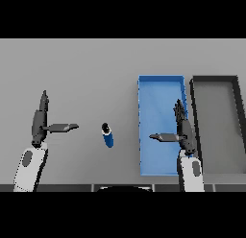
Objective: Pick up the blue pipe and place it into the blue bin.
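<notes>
Hands (41, 122) (181, 129) spread open, flanking blue pipe (107, 135).

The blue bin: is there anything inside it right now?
The blue bin shows only its bare blue floor. The right robot hand hangs over its right side and hides part of the floor there. The blue pipe lies outside, on the table to its left.
</notes>
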### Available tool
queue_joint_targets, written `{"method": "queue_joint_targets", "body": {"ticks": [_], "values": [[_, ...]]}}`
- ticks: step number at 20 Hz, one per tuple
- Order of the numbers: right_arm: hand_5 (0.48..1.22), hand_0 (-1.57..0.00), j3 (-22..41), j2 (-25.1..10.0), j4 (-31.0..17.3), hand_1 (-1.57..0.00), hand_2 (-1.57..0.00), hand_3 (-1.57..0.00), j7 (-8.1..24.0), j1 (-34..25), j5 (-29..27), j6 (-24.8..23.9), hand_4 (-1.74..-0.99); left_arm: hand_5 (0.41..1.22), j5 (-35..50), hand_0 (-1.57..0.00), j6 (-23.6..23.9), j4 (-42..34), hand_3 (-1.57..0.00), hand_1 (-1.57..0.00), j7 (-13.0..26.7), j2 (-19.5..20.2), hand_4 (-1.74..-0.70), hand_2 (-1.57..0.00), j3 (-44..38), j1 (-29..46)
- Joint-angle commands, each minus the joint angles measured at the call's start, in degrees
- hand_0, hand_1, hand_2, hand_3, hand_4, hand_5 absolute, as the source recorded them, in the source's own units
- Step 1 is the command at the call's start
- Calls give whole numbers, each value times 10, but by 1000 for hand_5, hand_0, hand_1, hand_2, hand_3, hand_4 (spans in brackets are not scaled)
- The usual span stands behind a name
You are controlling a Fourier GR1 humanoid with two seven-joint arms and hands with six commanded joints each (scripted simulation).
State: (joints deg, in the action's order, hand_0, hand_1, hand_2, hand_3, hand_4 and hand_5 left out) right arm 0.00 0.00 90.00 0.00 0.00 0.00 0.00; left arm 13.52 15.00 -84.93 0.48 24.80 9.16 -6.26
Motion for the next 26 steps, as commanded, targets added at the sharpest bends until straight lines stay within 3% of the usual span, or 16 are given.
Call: {"method": "queue_joint_targets", "body": {"ticks": [1,6,7,8,11,13,16,20,22,26], "values": [[629,1,0,0,0,1,1,1,0,1,0,0,-1205,593,0,1,0,-1,1,1,-3,0,-966,1,0,0],[629,1,-2,-2,-3,1,1,1,-3,5,-2,3,-1205,593,1,1,-1,-8,1,1,-7,1,-966,1,1,9],[629,1,13,-43,21,1,1,1,-55,25,40,9,-1205,593,-8,1,-54,-11,1,1,-45,38,-966,1,17,27],[628,1,24,-66,40,1,1,1,-81,42,69,11,-1201,592,-9,1,-92,-9,1,1,-70,64,-963,1,22,42],[622,1,46,-80,73,1,1,1,-82,73,103,14,-1193,592,-15,1,-138,3,1,1,-93,94,-959,1,30,41],[625,1,46,-82,75,1,1,1,-64,69,101,17,-1206,594,-8,1,-155,0,1,1,-101,96,-960,1,33,43],[621,1,50,-85,77,1,1,1,-65,73,104,20,-1192,584,3,1,-199,-18,1,1,-121,113,-976,1,45,58],[615,1,50,-86,80,1,1,1,-61,64,106,19,-1176,535,1,1,-246,-69,1,1,-101,135,-1048,1,83,75],[616,1,54,-84,76,1,1,1,-54,61,109,20,-1173,510,-8,1,-260,-79,1,1,-67,119,-1095,1,115,68],[619,1,48,-87,83,1,1,1,-49,66,101,21,-1189,464,-47,1,-262,-95,1,1,-49,98,-1137,1,161,74]]}}
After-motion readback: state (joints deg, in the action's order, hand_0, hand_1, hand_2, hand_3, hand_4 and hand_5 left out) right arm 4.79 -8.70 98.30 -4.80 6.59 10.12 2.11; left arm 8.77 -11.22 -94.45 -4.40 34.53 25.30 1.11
